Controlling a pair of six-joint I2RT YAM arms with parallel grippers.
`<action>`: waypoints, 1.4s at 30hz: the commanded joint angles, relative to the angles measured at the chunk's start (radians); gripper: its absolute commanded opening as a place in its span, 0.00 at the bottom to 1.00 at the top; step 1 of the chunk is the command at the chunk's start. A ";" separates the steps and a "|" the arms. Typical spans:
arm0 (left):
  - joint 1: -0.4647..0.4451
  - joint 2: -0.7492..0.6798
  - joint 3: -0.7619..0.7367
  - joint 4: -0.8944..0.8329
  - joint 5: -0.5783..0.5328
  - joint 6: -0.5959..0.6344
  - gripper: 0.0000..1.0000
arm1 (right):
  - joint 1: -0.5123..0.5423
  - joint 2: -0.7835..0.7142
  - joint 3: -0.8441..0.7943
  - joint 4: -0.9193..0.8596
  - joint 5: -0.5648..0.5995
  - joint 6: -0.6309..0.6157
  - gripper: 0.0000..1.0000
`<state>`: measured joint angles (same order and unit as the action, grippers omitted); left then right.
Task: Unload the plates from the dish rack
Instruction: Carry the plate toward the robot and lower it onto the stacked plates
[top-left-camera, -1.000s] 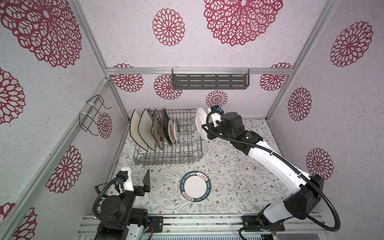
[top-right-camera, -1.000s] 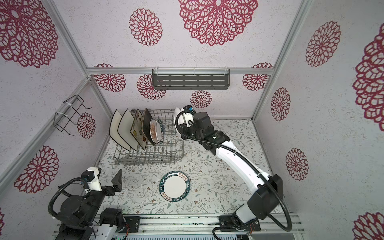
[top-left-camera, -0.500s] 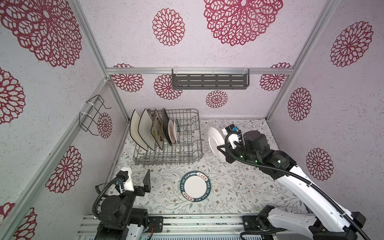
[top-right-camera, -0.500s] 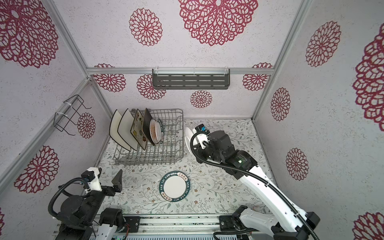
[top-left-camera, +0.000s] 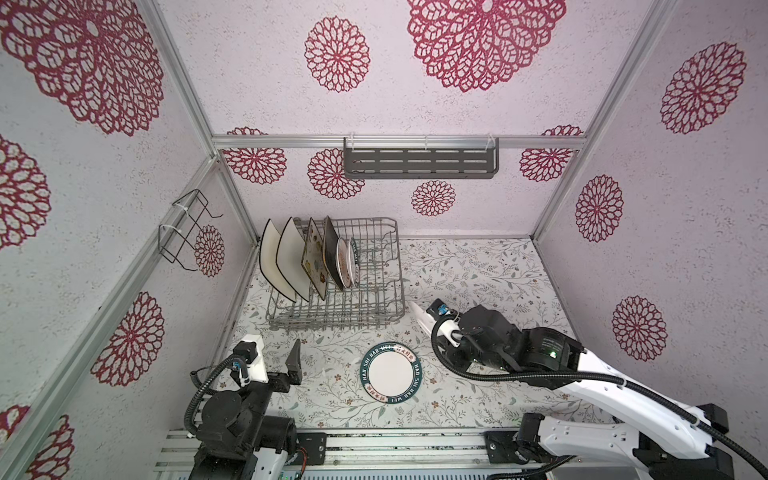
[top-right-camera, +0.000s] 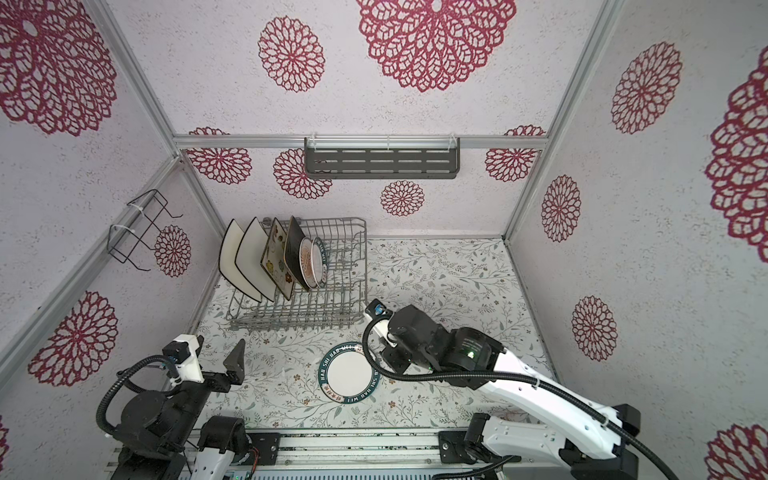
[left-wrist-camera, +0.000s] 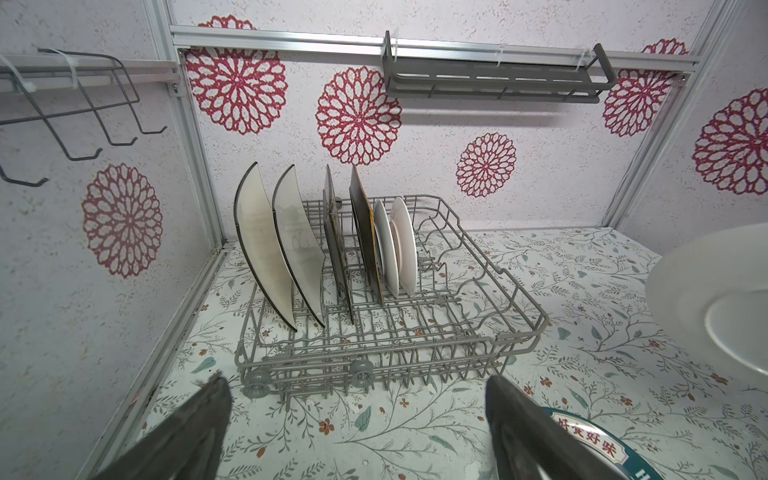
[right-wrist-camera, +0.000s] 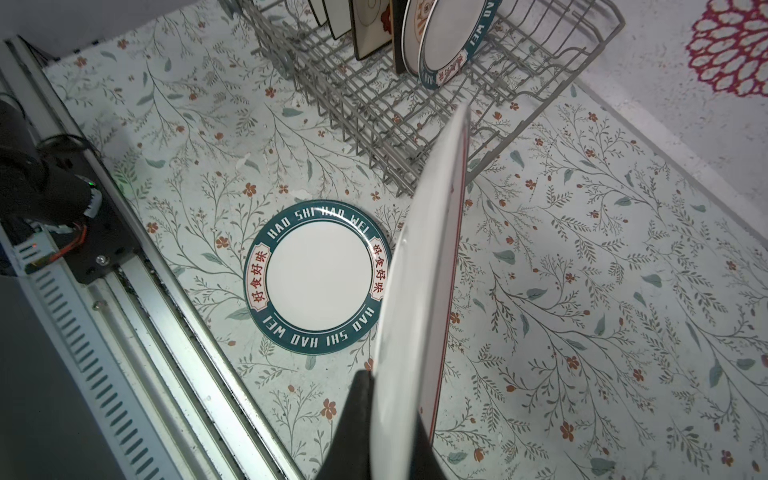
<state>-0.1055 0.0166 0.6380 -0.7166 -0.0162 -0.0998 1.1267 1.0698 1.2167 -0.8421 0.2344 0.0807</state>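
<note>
The right claw (right-wrist-camera: 390, 399) pinched a small round white plate (right-wrist-camera: 424, 257) by its rim. The plate was held on edge and outside the grey wire dish rack (top-left-camera: 361, 316). Its thin profile ran straight out from the claw toward the rack's near corner. The right wrist view caught a fine red line on its face. The left wrist view showed only its plain white back, and both top views just a white sliver.

Beyond the claw, six plates stood upright in the rack: four square plates (top-left-camera: 297, 262) (two white with black rims, one flowered, one dark brown) and two round plates (top-right-camera: 313, 259). Just beside the claw, one teal-rimmed round plate (top-left-camera: 390, 372) lay flat on the leaf-patterned counter (top-left-camera: 478, 270).

The left claw (left-wrist-camera: 355, 380) was spread wide and empty, with the rack just ahead of it.
</note>
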 joint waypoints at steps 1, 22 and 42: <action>0.006 -0.014 -0.008 0.021 0.001 0.012 0.97 | 0.070 0.031 0.014 0.035 0.150 -0.069 0.00; 0.003 -0.014 -0.006 0.018 0.005 0.012 0.97 | 0.484 0.293 -0.083 0.162 0.435 -0.366 0.00; 0.001 -0.015 -0.008 0.018 0.010 0.014 0.97 | 0.596 0.428 -0.283 0.428 0.684 -0.477 0.00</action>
<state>-0.1059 0.0166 0.6384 -0.7166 -0.0120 -0.0994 1.7184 1.4990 0.9348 -0.4644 0.8627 -0.3847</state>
